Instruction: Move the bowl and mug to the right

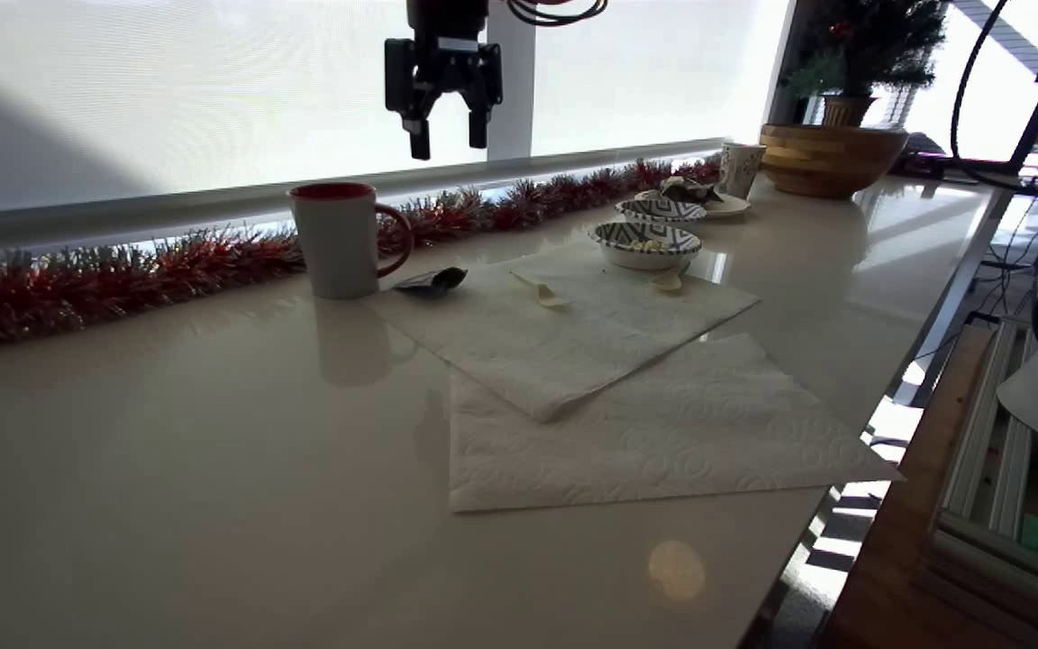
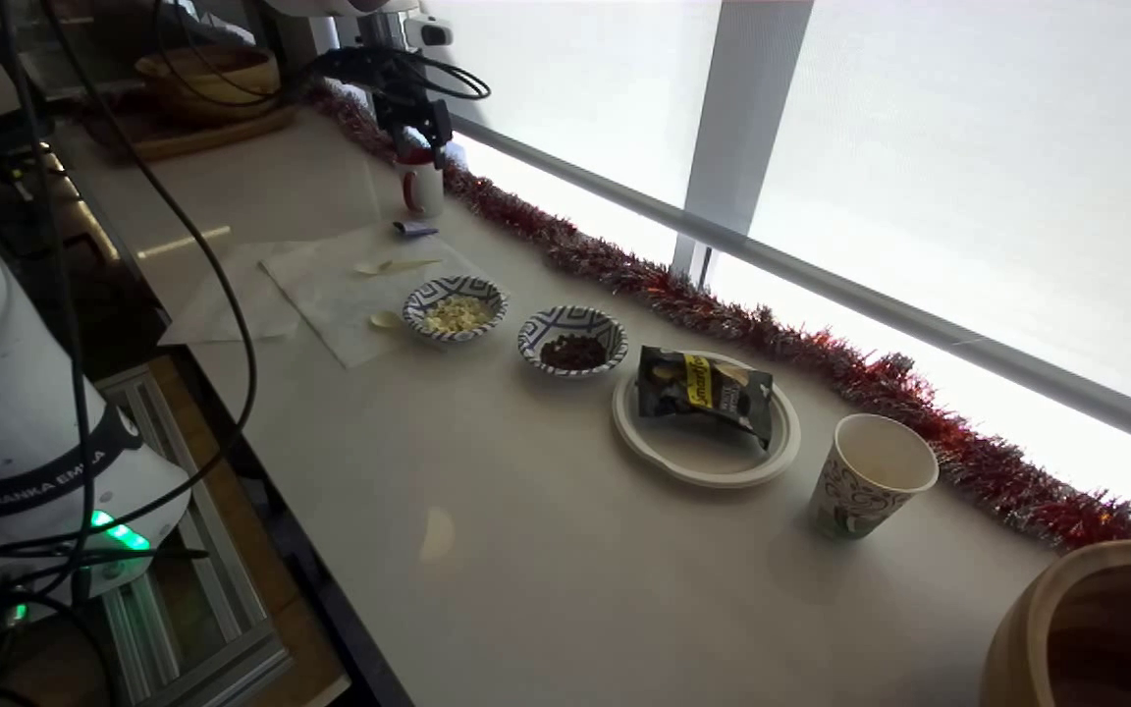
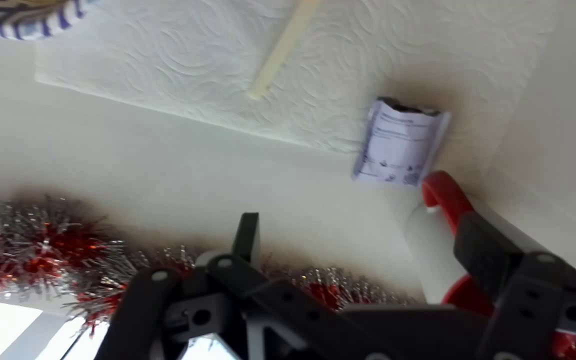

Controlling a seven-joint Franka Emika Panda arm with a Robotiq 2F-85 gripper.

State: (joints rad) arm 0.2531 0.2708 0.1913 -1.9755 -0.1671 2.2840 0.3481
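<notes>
The Robotiq gripper (image 1: 450,144) hangs above the counter (image 1: 213,505), its fingers spread and empty. In both exterior views the red-handled mug (image 1: 332,248) stands upright near the tinsel garland (image 1: 519,212), and the patterned bowl (image 1: 645,260) with pale pieces (image 2: 456,314) sits at the edge of the upper paper towel (image 1: 532,351). Dark pieces (image 2: 572,353) in the neighbouring bowl (image 2: 573,321) show only in an exterior view; print on the small packet (image 3: 400,142) shows only in the wrist view.

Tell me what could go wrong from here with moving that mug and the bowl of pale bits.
In the wrist view, the open hand overlaps the mug, so lowering it might knock the mug. A packet lies close beside the mug and could get dragged along. The pale bits in the bowl might spill if it tips.
</notes>
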